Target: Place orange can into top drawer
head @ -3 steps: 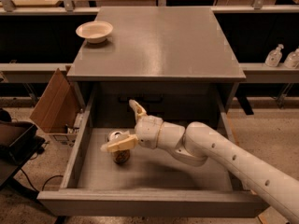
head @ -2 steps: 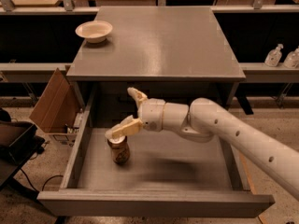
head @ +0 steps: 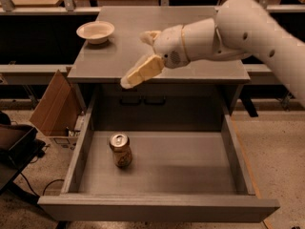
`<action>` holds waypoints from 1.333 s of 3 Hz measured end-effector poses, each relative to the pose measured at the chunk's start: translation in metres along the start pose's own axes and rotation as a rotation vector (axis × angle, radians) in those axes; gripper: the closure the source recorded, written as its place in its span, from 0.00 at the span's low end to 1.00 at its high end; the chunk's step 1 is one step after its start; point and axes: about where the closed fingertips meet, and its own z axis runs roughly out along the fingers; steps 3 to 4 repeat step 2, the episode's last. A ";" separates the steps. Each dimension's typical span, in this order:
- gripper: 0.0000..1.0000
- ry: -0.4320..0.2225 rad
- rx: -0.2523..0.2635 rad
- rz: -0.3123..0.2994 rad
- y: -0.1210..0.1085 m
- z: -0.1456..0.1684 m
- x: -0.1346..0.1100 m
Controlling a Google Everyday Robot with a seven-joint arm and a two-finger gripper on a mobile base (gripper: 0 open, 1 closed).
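Observation:
The orange can (head: 121, 150) stands upright on the flat bottom of the open top drawer (head: 181, 163), toward its left side, silver top facing up. My gripper (head: 143, 56) is raised well above the drawer, in front of the cabinet top, apart from the can. Its two cream fingers are spread open and hold nothing. The white arm reaches in from the upper right.
A cream bowl (head: 96, 31) sits on the grey cabinet top (head: 190, 42) at the back left. An open cardboard box (head: 55, 108) stands on the floor left of the drawer. A dark object (head: 14, 144) lies at the far left. Dark shelves run behind.
The gripper moved away from the can, which still stands in the drawer. The arm lifted up and away from the drawer to above the cabinet front.

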 end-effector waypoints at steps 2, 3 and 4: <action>0.00 0.200 0.161 0.004 0.010 -0.119 -0.009; 0.00 0.200 0.161 0.004 0.010 -0.119 -0.009; 0.00 0.200 0.161 0.004 0.010 -0.119 -0.009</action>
